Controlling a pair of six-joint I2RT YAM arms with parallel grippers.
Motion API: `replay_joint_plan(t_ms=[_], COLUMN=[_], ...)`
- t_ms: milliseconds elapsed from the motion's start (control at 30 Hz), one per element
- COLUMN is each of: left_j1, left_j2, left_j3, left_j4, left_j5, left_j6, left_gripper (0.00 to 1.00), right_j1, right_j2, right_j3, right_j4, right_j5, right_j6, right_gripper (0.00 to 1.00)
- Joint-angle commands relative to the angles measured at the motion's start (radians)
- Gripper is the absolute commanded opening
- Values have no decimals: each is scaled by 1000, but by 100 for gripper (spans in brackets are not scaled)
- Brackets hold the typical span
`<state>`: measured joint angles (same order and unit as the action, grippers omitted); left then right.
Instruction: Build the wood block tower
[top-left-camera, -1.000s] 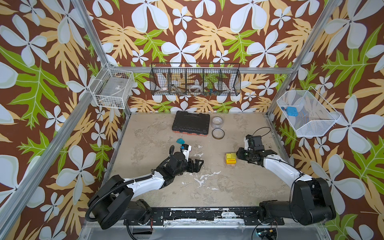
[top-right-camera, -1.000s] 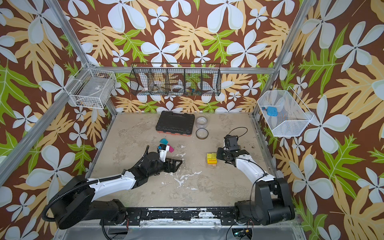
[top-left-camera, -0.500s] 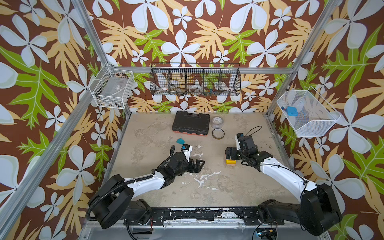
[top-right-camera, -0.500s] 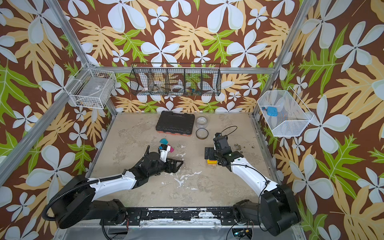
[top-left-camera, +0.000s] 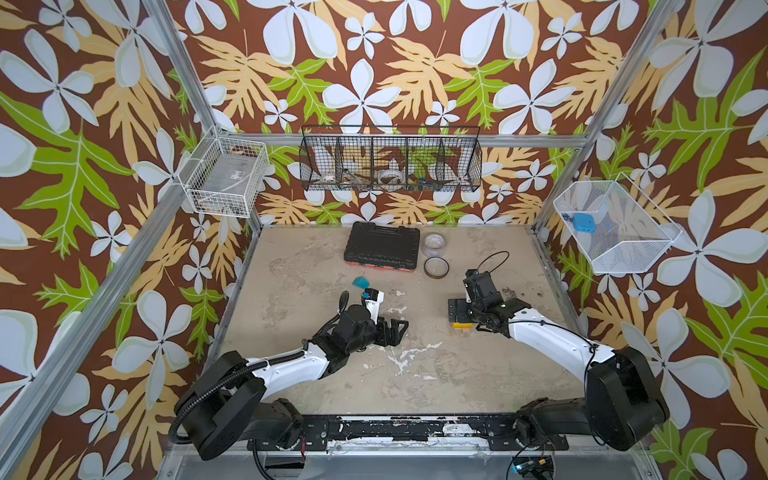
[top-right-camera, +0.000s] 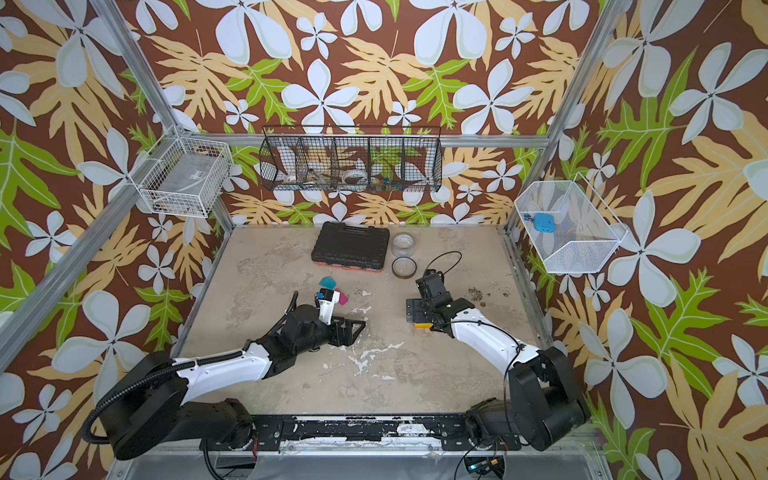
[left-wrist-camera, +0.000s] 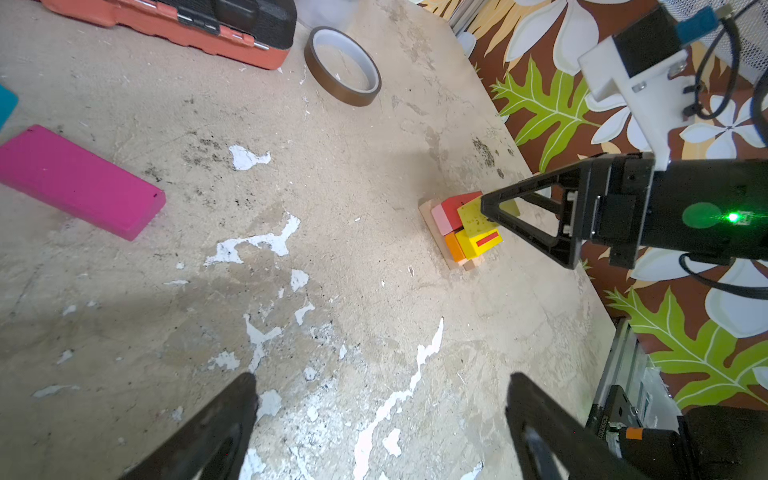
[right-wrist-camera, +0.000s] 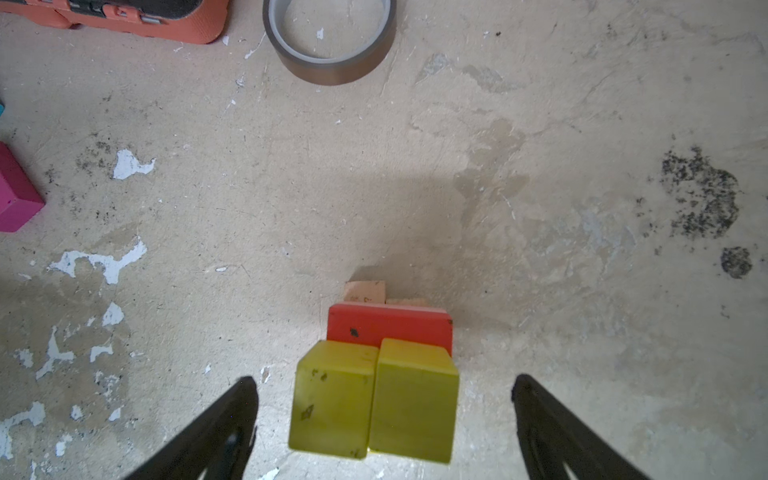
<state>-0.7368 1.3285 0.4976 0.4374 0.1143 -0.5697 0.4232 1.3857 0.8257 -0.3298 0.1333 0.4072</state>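
**Right claw open over the tower's top cubes: the exit is the risk**

The tower (top-left-camera: 461, 325) stands on the table right of centre in both top views, mostly hidden under the right gripper (top-left-camera: 458, 309). In the right wrist view that claw's jaws are spread wide. They straddle the two yellow-green cubes (right-wrist-camera: 332, 399) at the bottom centre of the frame, with table showing in the gap on each side, so nothing is clamped. The left gripper (left-wrist-camera: 381, 376) is also spread and empty, left of centre in both top views.

The likely failure is a finger clipping a cube as the arm leaves. A sideways or tilted pull-out would shove one cube off the red block (right-wrist-camera: 388, 328) behind them. The cubes do not line up squarely, so a light knock may be enough. Lifting straight up looks safest.

In the right wrist view the red block's long axis runs left to right, parallel to the line between the jaws, and the cubes sit side by side along it. In the left wrist view the plain wood base (left-wrist-camera: 430, 222) runs diagonally from upper left to lower right.

The magenta block (left-wrist-camera: 79, 183) lies flat at the left edge of that view on a similar diagonal, well apart from the tower. The teal wedge (top-right-camera: 327, 282) lies just beside it, neither yet stacked.
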Motion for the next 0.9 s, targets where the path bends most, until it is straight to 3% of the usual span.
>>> replay_joint_plan(t_ms=[0, 867], left_j1=[-2, -3], left_j2=[3, 2], left_j3=[7, 12], left_j4=[16, 16], left_j5=[9, 22], left_j6=[14, 8], left_gripper=[94, 94], right_j1=[2, 8], right_j2=[8, 16], right_j3=[0, -17], right_j4=[-6, -26], right_j5=[16, 43], right_j6=[-7, -4], right_gripper=[94, 78])
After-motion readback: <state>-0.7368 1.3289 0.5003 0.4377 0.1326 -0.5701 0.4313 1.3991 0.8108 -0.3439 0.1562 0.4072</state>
